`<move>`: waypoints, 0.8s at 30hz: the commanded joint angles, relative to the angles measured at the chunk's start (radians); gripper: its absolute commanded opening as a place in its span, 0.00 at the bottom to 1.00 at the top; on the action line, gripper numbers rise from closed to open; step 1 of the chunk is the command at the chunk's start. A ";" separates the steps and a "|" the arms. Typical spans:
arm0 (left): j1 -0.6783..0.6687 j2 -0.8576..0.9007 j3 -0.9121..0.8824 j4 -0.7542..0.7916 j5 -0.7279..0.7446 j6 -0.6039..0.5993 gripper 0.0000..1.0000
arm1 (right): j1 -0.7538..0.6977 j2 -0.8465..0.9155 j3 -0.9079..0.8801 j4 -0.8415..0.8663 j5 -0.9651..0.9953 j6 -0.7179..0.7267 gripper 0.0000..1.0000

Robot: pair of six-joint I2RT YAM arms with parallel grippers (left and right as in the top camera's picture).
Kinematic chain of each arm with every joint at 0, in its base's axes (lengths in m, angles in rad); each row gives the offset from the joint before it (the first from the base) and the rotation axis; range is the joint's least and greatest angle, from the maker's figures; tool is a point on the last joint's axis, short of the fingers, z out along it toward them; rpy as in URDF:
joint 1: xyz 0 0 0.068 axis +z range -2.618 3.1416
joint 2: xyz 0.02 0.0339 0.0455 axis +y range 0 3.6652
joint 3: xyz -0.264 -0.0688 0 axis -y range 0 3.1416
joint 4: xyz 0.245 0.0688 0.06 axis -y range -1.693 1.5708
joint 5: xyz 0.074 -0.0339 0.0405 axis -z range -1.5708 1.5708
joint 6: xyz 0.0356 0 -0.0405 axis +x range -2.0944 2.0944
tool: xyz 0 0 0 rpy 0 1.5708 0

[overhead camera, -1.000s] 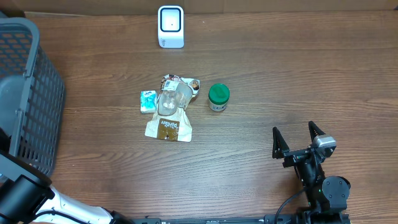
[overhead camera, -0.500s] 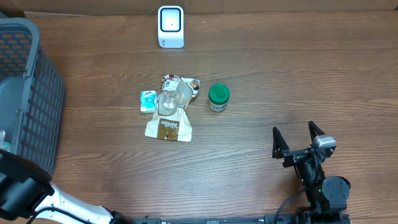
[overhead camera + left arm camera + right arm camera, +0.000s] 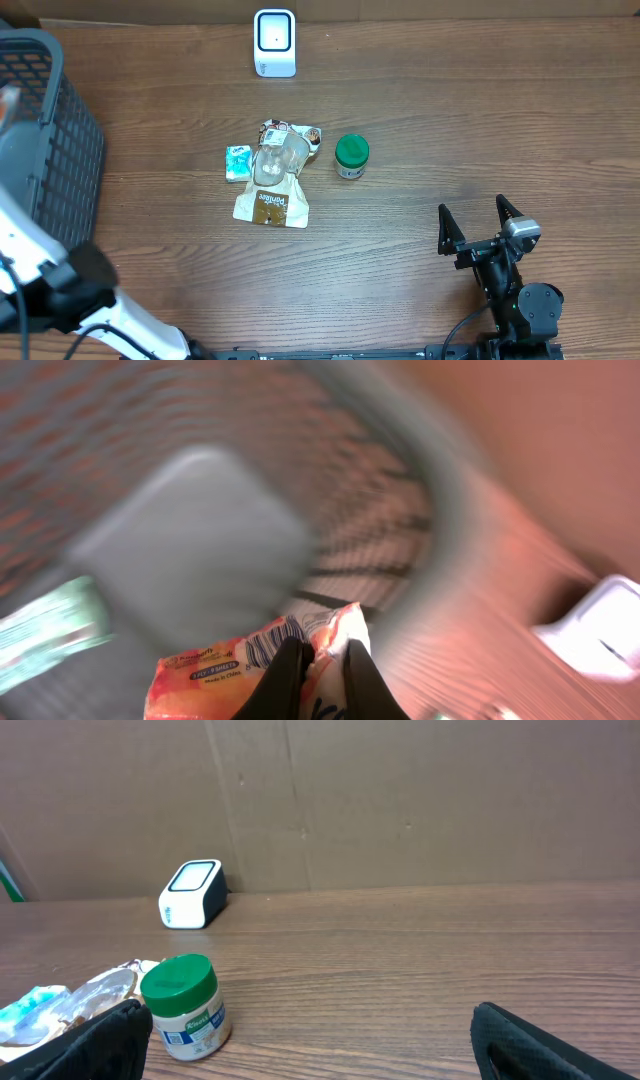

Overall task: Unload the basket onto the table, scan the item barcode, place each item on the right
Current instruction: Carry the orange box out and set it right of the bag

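Orange packet: pinched in the left claw, both fingers pressed together on its crinkled upper edge, the rest of it hanging off to one side of the fingers. Barcode shows just beside the near finger, on the face turned toward the wrist. Beyond the claw lies the floor of the grey basket, so the packet is held over the basket's inside, not over the desk. Wrist view is badly smeared beyond the packet, but some of the print is readable. A greenish packet lies in the basket, well off to the claw's side. The white scanner stands far out past the basket wall. The right claw is spread wide and holds nothing; ahead of it stand a green-lidded jar and a heap of packets, well apart from its fingers. Risks, as I judge them: the grip is a thin bite on slack film, so a quick swing could let the packet slide out or flap. The hanging part could catch the basket rim on the way out. The finger sits so close to the barcode that it may shade it. The code faces the wrist and would need turning toward the scanner window, or nothing will read. Wrinkled film could also spoil the read.
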 commanded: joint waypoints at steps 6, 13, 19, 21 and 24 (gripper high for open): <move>-0.423 -0.081 0.037 -0.114 0.012 -0.093 0.04 | -0.002 -0.008 -0.011 0.003 0.000 -0.001 1.00; -0.707 -0.048 -0.074 -0.115 -0.096 -0.311 0.04 | -0.002 -0.008 -0.011 0.003 0.000 -0.001 1.00; -0.898 -0.001 -0.214 -0.033 -0.189 -0.586 0.04 | -0.002 -0.008 -0.011 0.003 0.000 -0.001 1.00; -0.947 0.024 -0.253 0.018 -0.183 -0.607 0.04 | -0.002 -0.008 -0.011 0.003 0.000 -0.001 1.00; -1.028 0.063 -0.297 0.090 -0.212 -0.607 0.04 | -0.002 -0.008 -0.011 0.003 0.000 -0.001 1.00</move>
